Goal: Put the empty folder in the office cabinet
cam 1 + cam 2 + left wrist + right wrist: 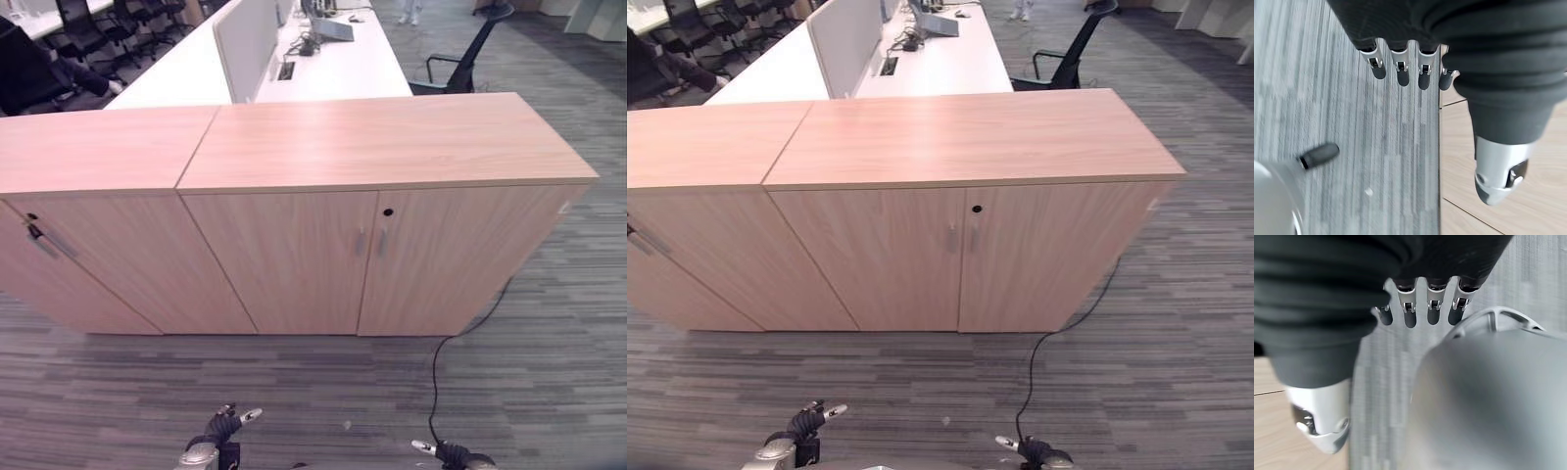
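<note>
The office cabinet (377,259) stands shut on the carpet floor (549,392), its two door handles (370,241) meeting at the middle. No folder is visible. Left robot hand (1400,63) and right robot hand (1420,303) hang relaxed, empty. The doors probably swing stiffly; grip a handle.

The office cabinet (382,206) stands at twelve o'clock on the carpet (549,392), doors shut, with a second cabinet (98,215) touching its side at ten o'clock. Behind them, a long desk (333,64) runs away toward twelve with a divider panel (245,39) along its middle, a chair (465,54) at one o'clock and more chairs (88,29) at eleven. The left hand (223,431) hangs low at seven o'clock and the right hand (453,454) at five, both over the carpet, well short of the cabinets.
</note>
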Robot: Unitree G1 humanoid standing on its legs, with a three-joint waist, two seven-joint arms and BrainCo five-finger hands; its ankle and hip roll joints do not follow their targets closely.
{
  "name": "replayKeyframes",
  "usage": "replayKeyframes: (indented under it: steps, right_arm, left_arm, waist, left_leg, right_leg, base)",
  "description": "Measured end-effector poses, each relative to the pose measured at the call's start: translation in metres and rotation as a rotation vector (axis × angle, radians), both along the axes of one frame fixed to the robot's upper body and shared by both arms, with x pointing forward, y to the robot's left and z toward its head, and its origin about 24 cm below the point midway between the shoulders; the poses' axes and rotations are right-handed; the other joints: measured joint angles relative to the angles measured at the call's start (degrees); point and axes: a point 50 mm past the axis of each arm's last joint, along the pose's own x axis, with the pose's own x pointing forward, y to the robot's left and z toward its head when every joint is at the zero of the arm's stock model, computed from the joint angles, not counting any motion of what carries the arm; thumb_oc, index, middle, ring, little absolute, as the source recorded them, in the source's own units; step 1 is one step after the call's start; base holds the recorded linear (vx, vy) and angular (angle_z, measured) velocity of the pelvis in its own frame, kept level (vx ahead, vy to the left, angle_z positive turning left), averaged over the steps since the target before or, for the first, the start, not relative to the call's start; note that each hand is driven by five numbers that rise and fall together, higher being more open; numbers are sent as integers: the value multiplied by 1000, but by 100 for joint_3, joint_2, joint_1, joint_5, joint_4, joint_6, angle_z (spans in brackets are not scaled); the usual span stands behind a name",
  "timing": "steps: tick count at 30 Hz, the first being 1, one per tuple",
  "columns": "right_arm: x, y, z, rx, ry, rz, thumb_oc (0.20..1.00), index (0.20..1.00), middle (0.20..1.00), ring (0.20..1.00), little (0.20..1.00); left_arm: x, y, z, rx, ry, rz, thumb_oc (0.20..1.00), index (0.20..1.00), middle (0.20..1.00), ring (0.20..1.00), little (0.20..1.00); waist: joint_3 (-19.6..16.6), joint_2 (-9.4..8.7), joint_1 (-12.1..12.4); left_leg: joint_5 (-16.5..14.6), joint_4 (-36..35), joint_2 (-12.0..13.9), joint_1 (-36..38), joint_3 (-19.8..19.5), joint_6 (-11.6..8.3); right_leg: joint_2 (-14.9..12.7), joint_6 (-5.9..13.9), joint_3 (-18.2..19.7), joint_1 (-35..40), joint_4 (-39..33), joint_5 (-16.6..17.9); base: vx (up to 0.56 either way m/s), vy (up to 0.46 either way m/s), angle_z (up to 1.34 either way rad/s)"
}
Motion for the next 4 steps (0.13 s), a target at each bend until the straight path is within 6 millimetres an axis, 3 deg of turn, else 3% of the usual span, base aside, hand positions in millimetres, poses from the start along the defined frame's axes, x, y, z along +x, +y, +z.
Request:
replayKeyframes:
  steps: [1,2,3,4]
  right_arm:
    - [5,5,0,12,-14,2,1000,1000,1000,1000,1000]
    - [5,9,-1,28,-21,-11,1000,1000,1000,1000,1000]
    - [-1,11,-3,41,-6,-37,1000,1000,1000,1000,1000]
    - [-13,10,-6,37,37,-50,1000,1000,1000,1000,1000]
  left_arm:
    - [3,9,3,31,0,-8,1000,1000,1000,1000,1000]
    - [2,13,3,40,-3,-4,1000,1000,1000,1000,1000]
    - [-10,14,-1,34,44,28,1000,1000,1000,1000,1000]
    - [-14,11,-4,22,58,51,1000,1000,1000,1000,1000]
  waist:
    - [94,-156,-23]
    - [170,-283,-9]
    - [179,-301,-129]
    - [175,-307,-148]
  left_leg:
    - [34,-23,-7,-45,-7,-9]
    - [44,-18,-14,-61,-31,-17]
    - [70,-23,47,-104,-149,-61]
    - [79,-23,48,-57,-180,-80]
  right_leg:
    - [348,74,590,-226,-327,-56]
    - [544,72,607,-390,-486,-56]
    - [1019,74,955,-353,-1140,-38]
    - [1141,-58,1002,-244,-1395,105]
  base:
    - [91,-79,13]
    - [114,-123,30]
    - [126,-145,35]
    - [114,-164,62]
